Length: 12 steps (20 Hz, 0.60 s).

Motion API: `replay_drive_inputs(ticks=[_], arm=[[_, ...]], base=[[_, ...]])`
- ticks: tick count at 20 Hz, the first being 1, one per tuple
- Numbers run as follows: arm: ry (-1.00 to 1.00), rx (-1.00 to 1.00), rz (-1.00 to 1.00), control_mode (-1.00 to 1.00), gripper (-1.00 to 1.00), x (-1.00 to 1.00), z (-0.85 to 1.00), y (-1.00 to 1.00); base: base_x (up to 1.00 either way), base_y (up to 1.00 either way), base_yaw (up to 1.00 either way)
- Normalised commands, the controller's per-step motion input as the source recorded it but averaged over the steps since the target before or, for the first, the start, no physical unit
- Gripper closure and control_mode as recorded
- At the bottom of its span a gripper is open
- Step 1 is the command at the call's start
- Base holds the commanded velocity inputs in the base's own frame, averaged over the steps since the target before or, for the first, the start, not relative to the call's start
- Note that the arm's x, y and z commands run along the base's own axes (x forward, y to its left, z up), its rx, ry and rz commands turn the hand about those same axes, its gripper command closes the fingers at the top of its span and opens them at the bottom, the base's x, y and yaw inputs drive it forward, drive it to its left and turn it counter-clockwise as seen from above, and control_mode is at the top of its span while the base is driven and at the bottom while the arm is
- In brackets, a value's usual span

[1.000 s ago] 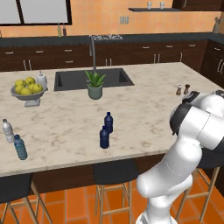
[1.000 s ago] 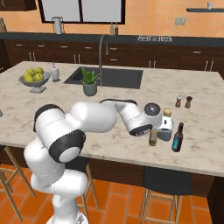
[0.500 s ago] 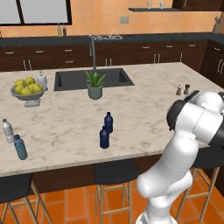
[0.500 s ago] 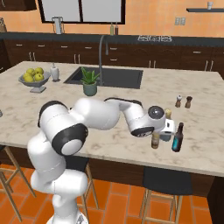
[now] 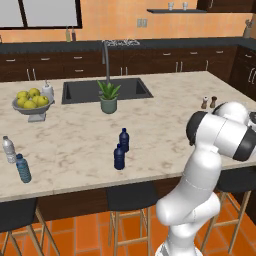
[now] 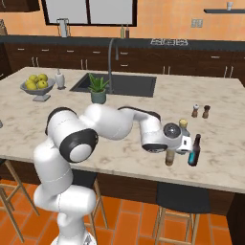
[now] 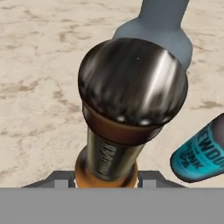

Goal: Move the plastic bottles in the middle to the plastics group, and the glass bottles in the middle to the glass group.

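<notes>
The amber bottle (image 6: 169, 158) is seen standing upright near the front edge of the marble island counter (image 6: 225, 119), at its right end, with the gripper (image 6: 182, 144) set at its neck; in the hand view the bottle's dark cap and neck (image 7: 131, 109) rise between the two finger bases, so the jaws appear closed on the amber bottle, half apart around its neck. Just beside it the slim dark teal bottle (image 6: 193, 151) stands upright, and the blue-grey flask (image 7: 164, 26) with its yellowish stopper (image 6: 183, 123) is placed just behind; whether the three touch cannot be told. Little bare counter is left between this cluster and the front edge, while open marble stretches behind toward the salt and pepper shakers (image 6: 200, 111). In the middle of the island the two navy bottles (image 5: 121, 148) stand close together, well apart from everything else. At the far left end the clear bottle (image 5: 8, 149) and the teal-blue ribbed bottle (image 5: 22, 168) are set near the front edge. Farther back, a fruit bowl (image 5: 32, 102), a potted plant (image 5: 108, 97) and a sink (image 5: 106, 89) are seen, with stools (image 5: 126, 197) under the counter's overhang.
</notes>
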Motion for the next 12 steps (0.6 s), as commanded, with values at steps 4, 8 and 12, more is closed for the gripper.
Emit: replay_drive_inputs(ticks=[4,8,12], arm=[[-0.09,0.0,0.0,-1.0,1.0,0.08,0.01,-0.03],[-0.01,0.0,0.0,-1.0,1.0,0.02,0.0,0.0],[0.03,-0.01,0.0,-1.0,1.0,0.11,0.0,0.0]], base=[[0.0,0.0,0.0],[0.0,0.0,0.0],[0.0,0.0,0.0]])
